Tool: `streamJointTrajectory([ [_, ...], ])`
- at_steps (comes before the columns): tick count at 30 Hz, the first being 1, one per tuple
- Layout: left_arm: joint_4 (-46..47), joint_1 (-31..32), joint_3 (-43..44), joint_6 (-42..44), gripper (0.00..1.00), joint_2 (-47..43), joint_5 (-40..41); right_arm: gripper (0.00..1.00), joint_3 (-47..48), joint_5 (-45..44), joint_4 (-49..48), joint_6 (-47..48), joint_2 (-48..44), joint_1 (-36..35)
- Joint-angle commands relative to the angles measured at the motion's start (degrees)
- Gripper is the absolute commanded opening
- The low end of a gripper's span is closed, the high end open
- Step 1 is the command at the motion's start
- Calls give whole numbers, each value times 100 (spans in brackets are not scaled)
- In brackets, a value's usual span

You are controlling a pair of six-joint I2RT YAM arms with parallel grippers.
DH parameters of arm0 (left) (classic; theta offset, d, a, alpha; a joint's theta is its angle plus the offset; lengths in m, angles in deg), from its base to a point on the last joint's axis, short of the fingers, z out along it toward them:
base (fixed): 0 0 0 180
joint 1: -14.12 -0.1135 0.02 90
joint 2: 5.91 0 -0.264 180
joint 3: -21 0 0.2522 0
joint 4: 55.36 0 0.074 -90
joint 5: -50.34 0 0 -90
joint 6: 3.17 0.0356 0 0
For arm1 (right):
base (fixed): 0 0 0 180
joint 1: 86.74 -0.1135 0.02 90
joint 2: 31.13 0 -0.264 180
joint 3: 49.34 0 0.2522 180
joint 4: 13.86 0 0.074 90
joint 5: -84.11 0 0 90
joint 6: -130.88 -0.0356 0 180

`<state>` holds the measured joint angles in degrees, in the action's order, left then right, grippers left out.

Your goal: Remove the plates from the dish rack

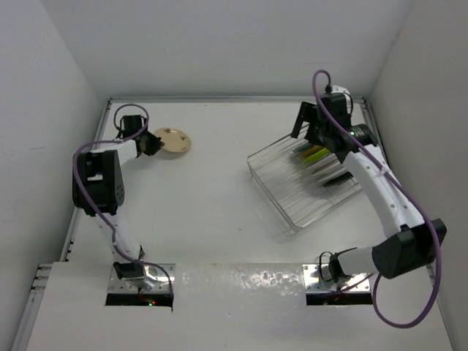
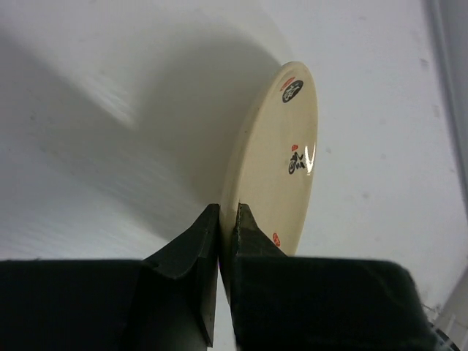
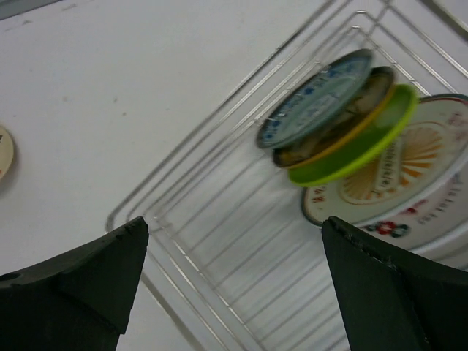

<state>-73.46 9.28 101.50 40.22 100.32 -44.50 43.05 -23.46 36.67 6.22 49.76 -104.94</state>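
Note:
The silver wire dish rack [image 1: 289, 191] sits right of centre on the table and also fills the right wrist view [image 3: 219, 241]. Several plates lean in its far end: a blue one [image 3: 314, 99], a yellow-orange one [image 3: 344, 117], a lime green one [image 3: 365, 146] [image 1: 316, 154] and a white one with an orange centre [image 3: 395, 183]. My right gripper [image 3: 234, 252] [image 1: 322, 131] is open and empty above the rack, over the plates. My left gripper [image 2: 228, 219] [image 1: 152, 142] is shut on the rim of a cream plate [image 2: 281, 161] [image 1: 173, 140] at the far left of the table.
White walls close in the table on the left, back and right. The cream plate also shows at the left edge of the right wrist view [image 3: 4, 150]. A dark object [image 1: 338, 180] lies in the rack near its right side.

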Motion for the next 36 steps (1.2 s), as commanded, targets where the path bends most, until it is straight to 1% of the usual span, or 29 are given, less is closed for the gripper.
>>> streamJointTrajectory([
  [1,258,-87,480,-6,0,264,88,99,-155,-135,444,529,-476,526],
  [2,258,-96,498,-15,0,327,97,98,-286,-46,558,626,-546,789],
  [3,267,-105,507,-23,1,389,37,98,-365,-2,602,679,-625,878],
  [4,267,-105,507,-15,4,459,53,95,-462,-123,603,731,-809,923],
  [5,197,-105,481,-32,15,468,80,93,-637,-290,629,793,-880,984],
  [6,179,-96,402,-58,21,477,123,90,-691,-570,664,776,-994,1019],
  [7,-12,-96,384,-76,30,486,176,88,-743,-616,734,732,-1039,1081],
  [8,-180,-96,366,-76,57,477,298,87,-857,-626,743,697,-1083,1212],
  [9,-303,-87,323,-59,77,407,343,85,-910,-634,743,636,-1135,1283],
  [10,-461,-87,244,-50,100,328,370,84,-989,-617,735,479,-1249,1370],
  [11,-497,-78,8,-59,100,232,431,83,-1155,-599,709,399,-1329,1615],
  [13,-559,-78,-292,-103,100,-207,466,81,-1341,-486,560,119,-1626,1793],
  [14,-577,-78,-606,-120,100,-391,458,80,-1524,-494,507,30,-1733,2072],
  [15,-586,-78,-766,-120,100,-819,614,77,-1604,-502,463,-67,-1847,2153],
  [17,-743,-70,-1048,-50,100,-1348,677,75,-1859,-485,331,-287,-2146,2389],
  [18,-909,-35,-1267,20,100,-1951,843,72,-1938,-476,200,-366,-2234,2443],
  [19,-972,0,-1373,55,100,-2288,888,70,-2096,-441,155,-419,-2287,2539],
  [20,-1016,96,-1531,99,100,-2605,941,68,-2158,-380,120,-463,-2305,2601],
  [21,-1138,202,-1585,230,100,-3243,1002,64,-2211,-310,67,-498,-2279,2654],
  [22,-1235,359,-1585,327,100,-3563,1151,61,-2307,-240,41,-594,-2252,2733],
  [23,-1523,831,-1516,572,100,-4062,1596,56,-2456,-91,-142,-665,-2200,2873],
  [25,-1789,1316,-1410,836,100,-4443,1915,52,-2640,155,-415,-752,-2173,3075],
  [27,-1947,1345,-1427,1302,100,-4847,1716,49,-2791,523,-819,-823,-2112,3138],
  [28,-2035,1354,-1410,1478,100,-4936,1636,48,-2853,578,-908,-893,-2068,3138],
  [29,-2088,1354,-1375,1906,100,-4989,1479,47,-2853,605,-944,-929,-2033,3138],
  [30,-2245,1354,-1348,2101,100,-5059,1416,47,-2845,544,-953,-1007,-1972,3138],
  [31,-2412,1354,-1287,2277,100,-5060,1416,45,-2871,517,-1005,-1034,-1971,3138],
  [33,-2598,1346,-1225,2691,100,-5086,1433,44,-2932,500,-1119,-1096,-1945,3138],
  [36,-2493,1345,-1531,2912,100,-5209,1766,43,-2941,464,-1129,-1166,-1814,3147],
])
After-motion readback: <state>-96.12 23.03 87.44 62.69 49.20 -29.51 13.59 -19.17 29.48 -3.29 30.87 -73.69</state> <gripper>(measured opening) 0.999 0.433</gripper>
